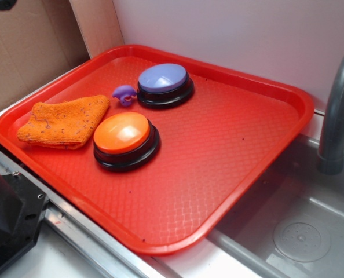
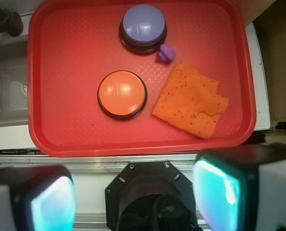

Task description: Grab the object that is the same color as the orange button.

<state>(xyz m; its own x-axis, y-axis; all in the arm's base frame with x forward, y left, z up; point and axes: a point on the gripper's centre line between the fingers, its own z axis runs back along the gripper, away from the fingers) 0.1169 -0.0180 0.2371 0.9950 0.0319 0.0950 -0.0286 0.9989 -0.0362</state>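
1. Tray [image 1: 230, 145]: lies on the counter, right edge overhanging the sink [image 1: 299, 231]; carries the cloth, both buttons and the small curved piece.
2. Cloth [image 1: 62, 121]: lies flat in the tray's left part, just beside the near button [image 1: 125, 139].
3. Near button: sits right of the cloth, in front of the far button [image 1: 163, 84], apart from it.
4. Small curved piece [image 1: 124, 94]: rests against the far button's left side, behind the cloth's far corner.
5. Faucet [image 1: 337, 116]: stands right of the tray, behind the sink.
6. Cardboard [image 1: 27, 46]: stands behind the tray's left corner.
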